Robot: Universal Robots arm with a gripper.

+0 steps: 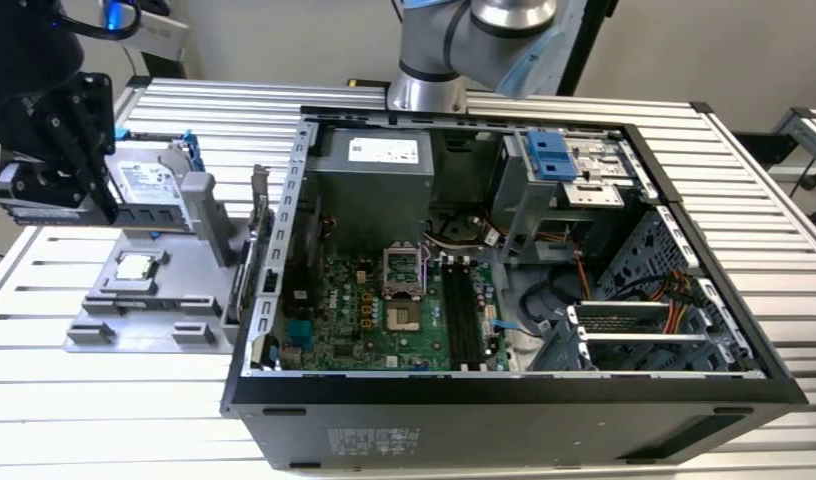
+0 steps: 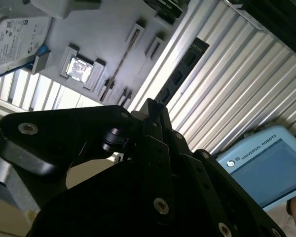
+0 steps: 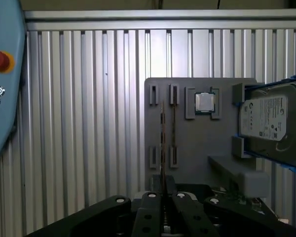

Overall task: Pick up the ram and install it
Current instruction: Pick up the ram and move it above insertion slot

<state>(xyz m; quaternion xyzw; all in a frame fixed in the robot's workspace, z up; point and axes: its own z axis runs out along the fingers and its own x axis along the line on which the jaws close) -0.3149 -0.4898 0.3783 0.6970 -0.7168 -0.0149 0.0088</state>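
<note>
The ram (image 3: 162, 143), in the first wrist view, stands edge-on over the grey holder (image 3: 197, 158), between its two rows of slots. It is pinched near its middle in the tool (image 3: 163, 197), whose fingers are drawn in tight on it. The processor chip (image 3: 205, 102) and hard drive (image 3: 269, 118) sit further along the holder.

In the second wrist view, the ram (image 2: 182, 69) juts from the tool (image 2: 153, 111), beside the holder (image 2: 103, 39).

In the exterior view, the tool (image 1: 61, 150) hangs at the holder's (image 1: 141, 325) hard-drive end, with the open case (image 1: 515, 400) just beside the holder. The pick-up looks done and the install not begun. Reaching the memory slots (image 1: 468, 310) calls for clearing the case wall nearest the holder. The room above is open.
</note>
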